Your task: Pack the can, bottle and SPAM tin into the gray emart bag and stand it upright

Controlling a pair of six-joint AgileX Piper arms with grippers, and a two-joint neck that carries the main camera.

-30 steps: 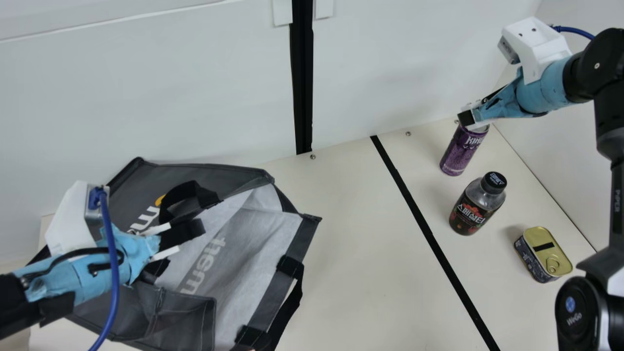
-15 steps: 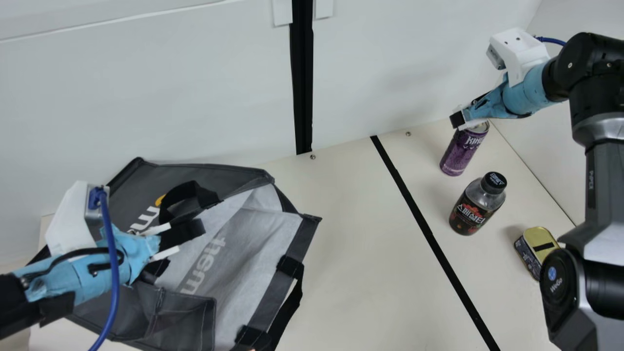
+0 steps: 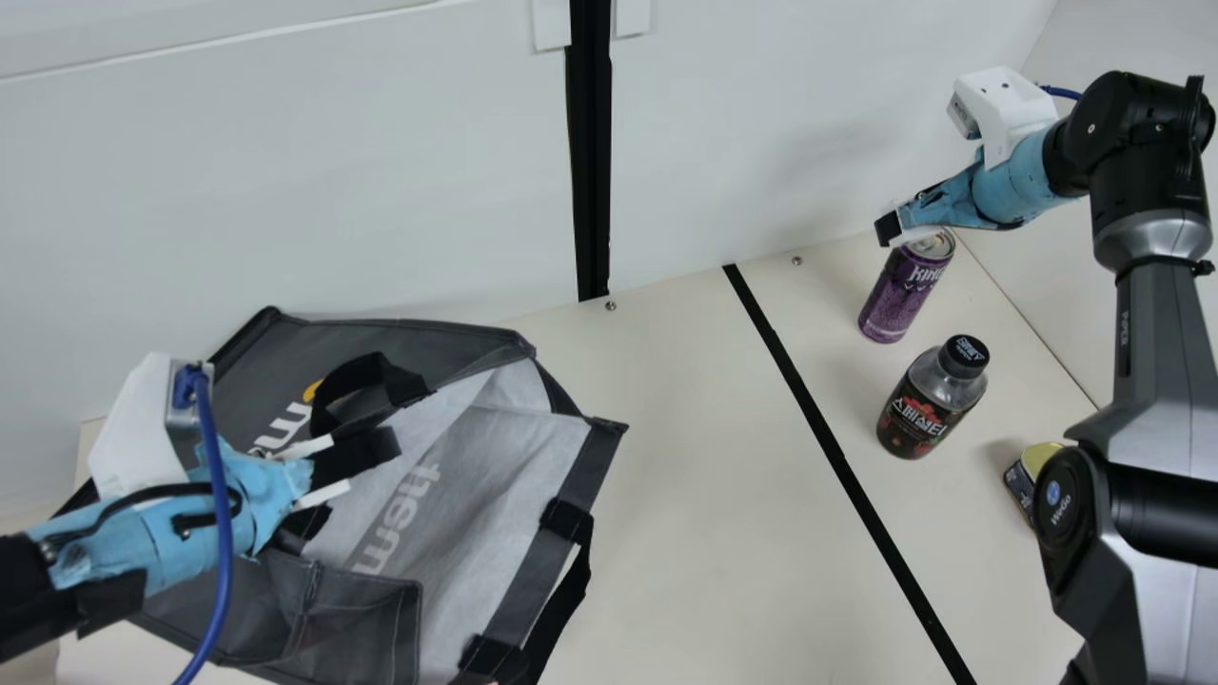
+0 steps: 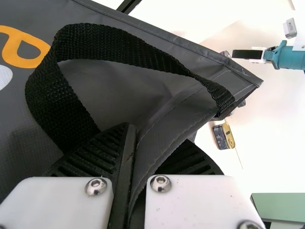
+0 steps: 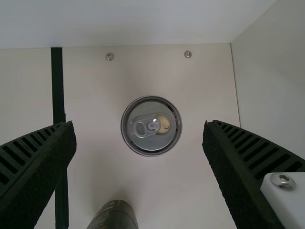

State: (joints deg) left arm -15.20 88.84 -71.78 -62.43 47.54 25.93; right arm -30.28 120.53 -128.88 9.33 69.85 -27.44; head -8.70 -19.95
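Nothing packed: can (image 3: 902,295), bottle (image 3: 918,419), tin (image 3: 1021,483) at frame right; left fingers (image 4: 97,155) pinch bag (image 3: 447,341), lower left; right fingers (image 5: 35,167) wide above can.

White wall (image 3: 304,190) behind cream table (image 3: 685,457).

Looks like a robotics lab — jointed arm (image 3: 1163,323), blue cable (image 3: 223,523), white panels (image 3: 333,190).

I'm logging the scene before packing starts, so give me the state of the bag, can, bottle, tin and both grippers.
Gray emart bag: mouth open, slumped, not stood upright.
Can: upright, pull tab on top.
Bottle: upright, cap on.
SPAM tin: lying flat, gold lid on.
Left gripper: closed on the bag's edge.
Right gripper: open, above the can.
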